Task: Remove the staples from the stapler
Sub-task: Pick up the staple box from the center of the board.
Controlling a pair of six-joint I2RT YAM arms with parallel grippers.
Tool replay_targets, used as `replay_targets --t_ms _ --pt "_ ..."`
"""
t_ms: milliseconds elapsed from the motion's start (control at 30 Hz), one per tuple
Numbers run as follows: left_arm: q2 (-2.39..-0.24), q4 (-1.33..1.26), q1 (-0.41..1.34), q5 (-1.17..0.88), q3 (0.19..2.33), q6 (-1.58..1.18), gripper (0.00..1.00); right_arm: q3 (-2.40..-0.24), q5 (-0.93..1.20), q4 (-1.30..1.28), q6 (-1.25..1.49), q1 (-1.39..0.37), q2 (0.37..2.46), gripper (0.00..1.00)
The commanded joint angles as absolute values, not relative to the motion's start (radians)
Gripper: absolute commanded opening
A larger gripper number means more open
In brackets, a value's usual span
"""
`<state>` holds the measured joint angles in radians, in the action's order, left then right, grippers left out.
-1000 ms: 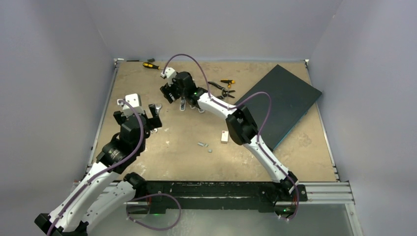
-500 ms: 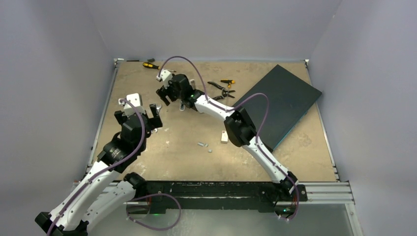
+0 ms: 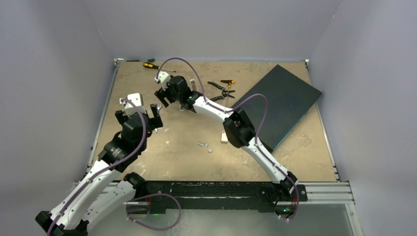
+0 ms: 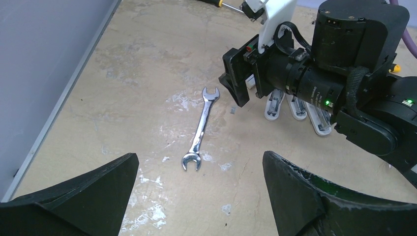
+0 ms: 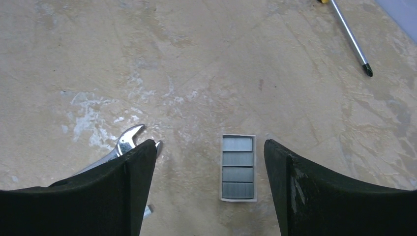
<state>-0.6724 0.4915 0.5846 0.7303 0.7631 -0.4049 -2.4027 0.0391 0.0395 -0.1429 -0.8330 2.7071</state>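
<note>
Shifting left from the stapler (image 4: 274, 104) toward the wrench (image 4: 200, 129), right tool (image 5: 209, 147) wide open, empty, left tool (image 3: 138, 112) likewise, nearly still

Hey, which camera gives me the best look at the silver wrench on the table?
The left wrist view: the wrench lies whole and sharp, both ends visible. The right wrist view shows only one end, the rest behind the right gripper. In the top view it is too small to make out.
</note>
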Motion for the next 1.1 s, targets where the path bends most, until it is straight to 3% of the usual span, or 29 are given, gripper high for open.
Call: replay_targets --t_ms 0,700,933,1067 --pt "-0.678 0.482 0.580 0.744 0.795 -0.394 0.95 -2.405 0.004 0.044 -0.122 -0.814 2.702 0.82" --pt "-0.682 0.480 0.576 0.744 0.793 -0.391 0.95 -2.408 0.153 -0.078 -0.147 -0.790 2.750 0.80" --pt "-0.682 0.481 0.576 0.745 0.794 -0.390 0.95 -2.414 0.140 -0.087 -0.145 -0.789 2.760 0.72" --pt "-0.683 0.480 0.577 0.747 0.794 -0.389 0.95 -2.403 0.141 -0.089 -0.144 -0.787 2.754 0.60"
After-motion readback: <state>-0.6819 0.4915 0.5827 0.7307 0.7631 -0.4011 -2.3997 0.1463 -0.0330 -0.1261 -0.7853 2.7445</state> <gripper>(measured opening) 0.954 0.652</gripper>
